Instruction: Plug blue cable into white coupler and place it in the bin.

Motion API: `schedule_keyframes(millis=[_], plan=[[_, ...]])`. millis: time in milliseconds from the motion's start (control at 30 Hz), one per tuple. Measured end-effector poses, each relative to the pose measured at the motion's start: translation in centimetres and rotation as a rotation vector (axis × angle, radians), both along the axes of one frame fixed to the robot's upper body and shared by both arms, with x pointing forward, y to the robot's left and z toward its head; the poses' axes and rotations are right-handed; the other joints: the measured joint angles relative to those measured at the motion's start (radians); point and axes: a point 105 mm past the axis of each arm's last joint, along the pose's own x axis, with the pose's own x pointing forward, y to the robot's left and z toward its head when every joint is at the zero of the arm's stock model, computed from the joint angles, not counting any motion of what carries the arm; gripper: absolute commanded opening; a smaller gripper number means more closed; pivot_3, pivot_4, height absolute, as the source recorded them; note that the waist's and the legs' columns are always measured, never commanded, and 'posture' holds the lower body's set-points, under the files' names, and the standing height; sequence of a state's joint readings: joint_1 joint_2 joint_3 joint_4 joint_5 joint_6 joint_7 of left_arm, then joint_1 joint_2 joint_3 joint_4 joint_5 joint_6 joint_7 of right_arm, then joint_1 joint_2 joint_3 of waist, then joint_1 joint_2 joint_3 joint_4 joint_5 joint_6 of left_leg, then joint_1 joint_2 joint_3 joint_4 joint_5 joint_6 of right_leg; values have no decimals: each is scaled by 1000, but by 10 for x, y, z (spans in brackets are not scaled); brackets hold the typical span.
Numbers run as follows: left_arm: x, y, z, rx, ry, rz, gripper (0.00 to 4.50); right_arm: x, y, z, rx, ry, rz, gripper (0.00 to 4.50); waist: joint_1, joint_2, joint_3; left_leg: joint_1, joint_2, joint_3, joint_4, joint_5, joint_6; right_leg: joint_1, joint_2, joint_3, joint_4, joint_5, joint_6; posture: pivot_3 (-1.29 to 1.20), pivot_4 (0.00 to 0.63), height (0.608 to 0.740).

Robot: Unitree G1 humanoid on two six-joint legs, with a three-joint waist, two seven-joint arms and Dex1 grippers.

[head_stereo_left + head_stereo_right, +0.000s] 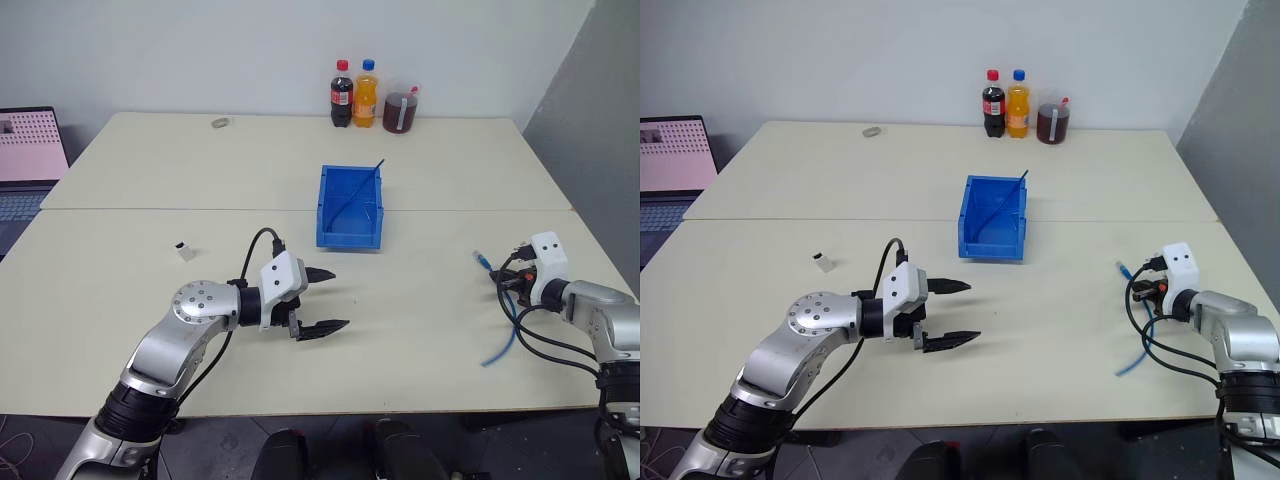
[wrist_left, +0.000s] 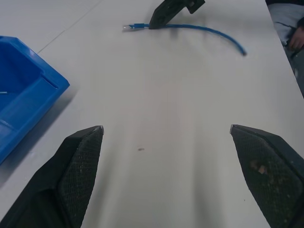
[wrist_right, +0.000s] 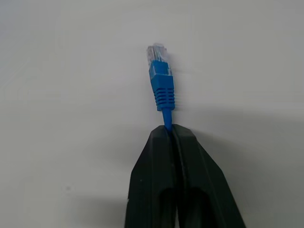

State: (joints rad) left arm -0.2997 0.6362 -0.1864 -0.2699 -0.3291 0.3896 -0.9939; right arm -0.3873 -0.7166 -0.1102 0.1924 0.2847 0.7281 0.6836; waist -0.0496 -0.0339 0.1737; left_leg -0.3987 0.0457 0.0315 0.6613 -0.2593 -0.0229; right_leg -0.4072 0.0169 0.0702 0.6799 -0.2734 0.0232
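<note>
Right gripper [image 3: 172, 130] was clamped on the blue cable [image 3: 161, 90] just behind its plug, at table's 4 o'clock edge; cable looked light & floppy, so gripping near plug seemed best w/ tail dragging.

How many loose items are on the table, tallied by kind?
Drink containers at the far edge: 3
Blue bin: 1
Blue cable: 1
White coupler: 1
Small object near far edge: 1
Total: 7
</note>
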Motion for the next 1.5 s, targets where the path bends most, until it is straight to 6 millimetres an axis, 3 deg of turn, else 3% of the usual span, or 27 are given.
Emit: schedule_keyframes(millis=[133, 200, 300, 367, 467, 667, 833, 933, 1200, 1433, 1500], plan=[[-6, 28, -16, 58, 46, 69, 4500, -9, 31, 17, -148, -10, 330, 37, -9, 4, 2, 0, 1, 2, -1, 0, 0, -2, 0, 0, 0, 0, 0, 0, 150, 740], [-7, 45, -20, 59, 69, 130, 4500, -16, 56, 30, -214, -49, 512, 37, -9, 3, 3, -1, 2, 0, 0, 0, 0, -2, -1, 0, 0, 0, 0, 0, 150, 740], [-14, 81, -32, 106, 111, 226, 4500, -31, 118, 38, -276, -111, 824, 37, -17, 3, 3, 0, 4, 0, -1, 0, 0, -3, -1, -1, 1, 0, -1, 0, 150, 740], [-19, 104, -38, 115, 142, 286, 4500, -38, 165, 33, -264, -143, 990, 37, -16, 2, 3, 0, 5, -1, -1, 0, 0, -3, -1, -1, 1, -1, -1, 0, 150, 740], [-26, 122, -42, 125, 173, 325, 4500, -43, 221, 25, -230, -170, 1136, 37, -9, 2, 3, -1, 4, 0, 0, 0, 0, -5, -2, -3, 2, -1, -2, 0, 150, 740], [-35, 142, -46, 165, 201, 357, 4500, -39, 291, 17, -223, -206, 1241, 37, 11, 1, 3, -3, 2, 2, 0, 0, 0, -6, -5, -5, 1, 2, -7, 0, 150, 740], [-40, 148, -47, 171, 208, 371, 4500, -37, 308, 4, -240, -175, 1255, 37, 19, 1, 3, -3, 2, 1, 0, 0, 0, -7, -7, -7, 2, 1, -9, 0, 150, 740], [-43, 151, -47, 176, 211, 382, 4500, -34, 308, -4, -268, -161, 1260, 551, 17, 1, 3, -3, 3, 1, 0, 0, 0, -8, -6, -8, 3, 1, -10, 0, 150, 740], [-38, 152, -46, 178, 204, 379, 4500, -37, 304, -2, -279, -163, 1289, 2676, 19, 1, 3, -3, 3, 0, -1, 0, 0, -8, -5, -8, 3, 1, -10, 0, 150, 740], [-16, 144, -39, 183, 171, 339, 4500, -47, 268, 9, -275, -149, 1282, 4391, 23, 1, 3, -4, 2, 0, 0, 0, 0, -7, -4, -9, 3, 1, -10, 0, 150, 740], [-11, 141, -41, 190, 168, 320, 4500, -49, 261, 15, -255, -154, 1257, 4487, 21, 1, 3, -4, 2, 0, 0, 0, 0, -7, -4, -9, 3, 1, -10, 0, 150, 740]])
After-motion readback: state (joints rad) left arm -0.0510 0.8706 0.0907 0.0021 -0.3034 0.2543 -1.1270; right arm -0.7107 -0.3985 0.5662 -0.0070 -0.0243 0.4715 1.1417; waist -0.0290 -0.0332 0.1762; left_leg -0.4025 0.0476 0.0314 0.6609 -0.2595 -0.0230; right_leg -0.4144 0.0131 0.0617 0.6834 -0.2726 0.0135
